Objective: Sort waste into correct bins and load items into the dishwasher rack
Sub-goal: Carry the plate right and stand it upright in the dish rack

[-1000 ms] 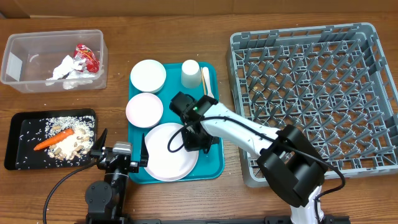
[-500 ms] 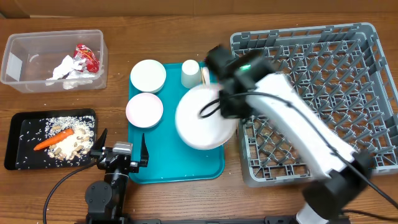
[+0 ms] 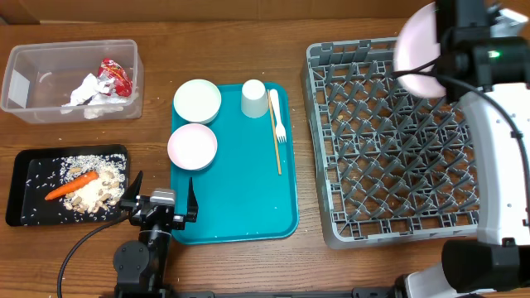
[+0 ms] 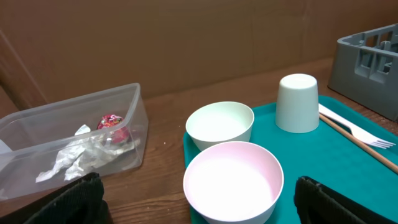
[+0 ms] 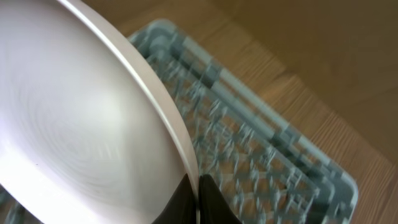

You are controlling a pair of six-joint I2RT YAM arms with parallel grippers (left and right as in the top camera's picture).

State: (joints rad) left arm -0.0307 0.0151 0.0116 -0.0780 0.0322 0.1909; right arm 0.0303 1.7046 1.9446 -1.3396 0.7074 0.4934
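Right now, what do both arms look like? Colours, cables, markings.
Right arm: white shells, black joints and wrist housing with a small green light, thin black cables looping outside. Left arm: all black, grey block near the wrist, black cable trailing left. Fingers black. No readable markings.

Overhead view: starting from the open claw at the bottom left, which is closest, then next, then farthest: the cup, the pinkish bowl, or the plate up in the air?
1. Pinkish bowl, left side of the teal tray, just beyond the left gripper.
2. Cup, at the tray's far edge.
3. Plate, far right, clamped in the right gripper above the rack.
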